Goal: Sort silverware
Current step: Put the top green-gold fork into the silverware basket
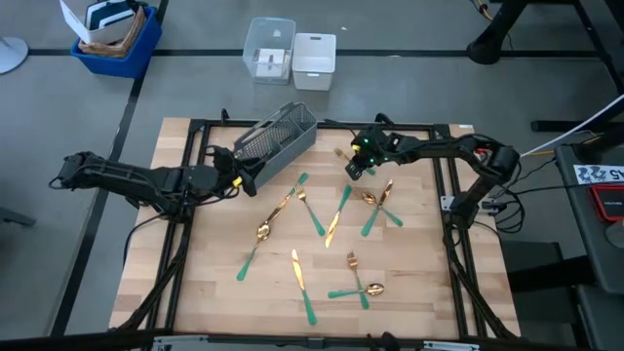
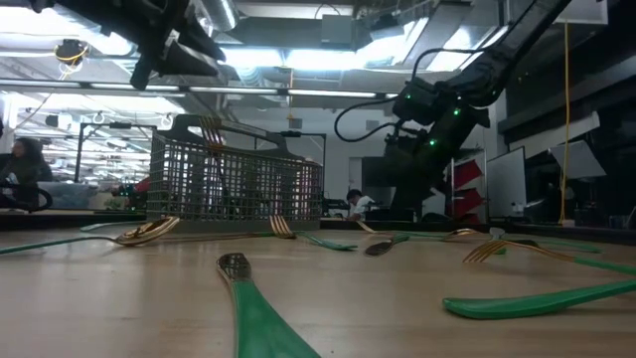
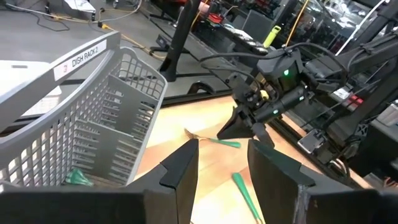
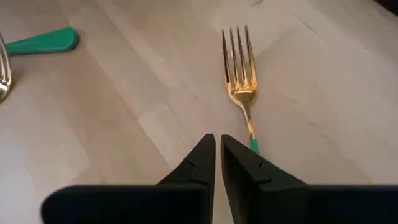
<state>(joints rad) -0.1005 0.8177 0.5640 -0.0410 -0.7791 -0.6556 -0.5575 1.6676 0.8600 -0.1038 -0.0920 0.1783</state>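
The right hand [image 4: 216, 149] is held low over the bench [image 1: 419, 292], fingers nearly closed and empty, aligned with the handle of a fork [image 4: 239, 81] just ahead of it, probably for a pickup. The left hand [image 3: 221, 165], parted and empty, is kept beside the mesh caddy [image 3: 93, 118], labelled "DISH RACK 2". The remaining silverware [image 1: 322, 234] is scattered between both hands.

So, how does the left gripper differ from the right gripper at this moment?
The left gripper has its two dark fingers apart and empty, while the right gripper has its fingers nearly together. The left gripper is beside the grey mesh caddy, whereas the right gripper is over the bare wooden table, above a gold fork with a teal-green handle. Neither holds any silverware.
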